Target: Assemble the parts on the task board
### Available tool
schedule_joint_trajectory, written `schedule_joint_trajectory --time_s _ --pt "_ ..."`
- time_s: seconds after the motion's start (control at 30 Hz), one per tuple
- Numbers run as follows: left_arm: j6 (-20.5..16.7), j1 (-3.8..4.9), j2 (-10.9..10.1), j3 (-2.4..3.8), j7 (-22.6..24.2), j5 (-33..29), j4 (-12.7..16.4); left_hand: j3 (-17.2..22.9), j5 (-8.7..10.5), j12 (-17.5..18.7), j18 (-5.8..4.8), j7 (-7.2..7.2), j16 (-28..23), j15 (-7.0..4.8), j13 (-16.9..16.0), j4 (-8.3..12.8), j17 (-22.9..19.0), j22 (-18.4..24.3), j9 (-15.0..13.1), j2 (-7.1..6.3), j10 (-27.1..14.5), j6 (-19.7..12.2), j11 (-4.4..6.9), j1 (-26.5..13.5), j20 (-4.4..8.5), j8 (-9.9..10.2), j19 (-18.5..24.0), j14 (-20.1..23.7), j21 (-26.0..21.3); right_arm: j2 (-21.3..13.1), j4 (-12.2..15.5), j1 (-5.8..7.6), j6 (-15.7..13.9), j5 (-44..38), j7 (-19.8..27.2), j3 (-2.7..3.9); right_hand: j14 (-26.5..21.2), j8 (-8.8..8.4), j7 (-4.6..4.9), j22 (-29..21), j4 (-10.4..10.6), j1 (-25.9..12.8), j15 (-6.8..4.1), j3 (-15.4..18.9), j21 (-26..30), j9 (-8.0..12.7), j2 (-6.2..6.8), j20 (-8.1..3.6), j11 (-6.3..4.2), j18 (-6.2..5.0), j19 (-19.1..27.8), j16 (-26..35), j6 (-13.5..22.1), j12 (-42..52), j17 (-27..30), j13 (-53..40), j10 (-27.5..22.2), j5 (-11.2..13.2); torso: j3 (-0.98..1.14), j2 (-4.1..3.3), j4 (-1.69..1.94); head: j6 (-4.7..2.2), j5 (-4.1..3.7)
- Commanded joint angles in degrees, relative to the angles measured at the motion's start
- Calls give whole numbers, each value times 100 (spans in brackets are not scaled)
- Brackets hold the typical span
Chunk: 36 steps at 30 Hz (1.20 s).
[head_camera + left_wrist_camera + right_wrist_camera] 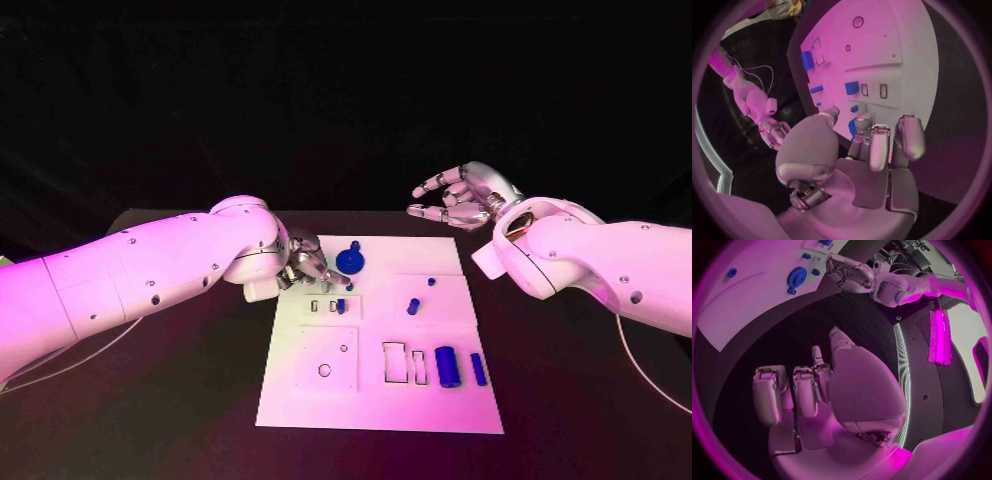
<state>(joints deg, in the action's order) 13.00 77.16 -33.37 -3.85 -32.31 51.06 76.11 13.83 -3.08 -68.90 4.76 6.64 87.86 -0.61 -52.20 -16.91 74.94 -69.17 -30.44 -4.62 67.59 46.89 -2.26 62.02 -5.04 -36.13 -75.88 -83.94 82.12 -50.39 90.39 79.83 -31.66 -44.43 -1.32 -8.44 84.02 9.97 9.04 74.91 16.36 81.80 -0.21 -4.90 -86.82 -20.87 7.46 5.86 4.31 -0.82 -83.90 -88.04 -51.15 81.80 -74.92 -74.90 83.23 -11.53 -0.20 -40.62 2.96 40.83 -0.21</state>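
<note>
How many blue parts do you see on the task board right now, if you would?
7 clear: round part at the far end, two small pegs mid-board, two pieces by left hand, two cylinders nearest. Others may be hidden.

The task board (378,395) lies on the worktop (159,410) between both hands. The left hand (303,262) is over its far corner; the right hand (462,198) hovers beyond it.

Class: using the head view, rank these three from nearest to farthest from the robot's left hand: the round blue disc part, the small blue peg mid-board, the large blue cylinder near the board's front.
1. Round blue disc part, just beside the left hand, at the board's far end.
2. Small blue peg, mid-board, toward the right.
3. Large blue cylinder, near the front right.
</note>
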Motion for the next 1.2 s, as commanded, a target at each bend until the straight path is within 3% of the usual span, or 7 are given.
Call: schedule_joint_trajectory --time_s 0.03,0.57,0.73,1.2 --pt "312 18 81 -17 -143 22 -54 -28 2 24 -37 2 37 -35 5 3 1080 -4 -9 13 -6 -37 -21 -63 -2 21 -23 -434 26 24 -6 0 134 -87 -51 1 476 18 6 1278 31 -28 20 -14 22 3 -6 6 -4 -8 -439 25 8 -5 -1030 -777 2 -11 -4 -7 -1 -4 -3" --pt "544 12 282 -58 -114 -67 -167 -52 2 43 -42 5 39 -33 35 7 1086 -28 -16 24 -26 -44 -24 -83 -3 31 -38 -436 36 113 -39 -10 186 -118 -63 1 474 18 6 1265 28 -31 20 -16 42 4 -13 6 -4 -14 -429 28 13 -17 -1024 -766 -8 -14 -4 -9 3 7 -22" --pt "649 9 310 -59 -121 -71 -223 -38 -6 60 -43 4 38 -29 51 27 1085 -36 -49 82 -46 -42 -25 73 -10 53 -38 -434 40 131 -49 -17 191 -128 -59 0 469 18 7 1253 24 -32 20 -17 59 5 -18 6 -4 -18 -421 38 18 -41 -1003 -745 -27 -16 0 -12 13 18 -24" --pt "800 -20 404 -69 -132 -81 -356 -14 -6 52 -46 1 41 -30 34 29 1092 -55 -76 117 -38 -22 -22 182 -14 57 -46 -436 48 137 -47 -21 181 -141 -55 0 464 18 7 1240 22 -31 21 -19 79 6 -21 7 -4 -23 -411 45 21 -68 -988 -721 -50 -17 1 -6 0 43 -26"
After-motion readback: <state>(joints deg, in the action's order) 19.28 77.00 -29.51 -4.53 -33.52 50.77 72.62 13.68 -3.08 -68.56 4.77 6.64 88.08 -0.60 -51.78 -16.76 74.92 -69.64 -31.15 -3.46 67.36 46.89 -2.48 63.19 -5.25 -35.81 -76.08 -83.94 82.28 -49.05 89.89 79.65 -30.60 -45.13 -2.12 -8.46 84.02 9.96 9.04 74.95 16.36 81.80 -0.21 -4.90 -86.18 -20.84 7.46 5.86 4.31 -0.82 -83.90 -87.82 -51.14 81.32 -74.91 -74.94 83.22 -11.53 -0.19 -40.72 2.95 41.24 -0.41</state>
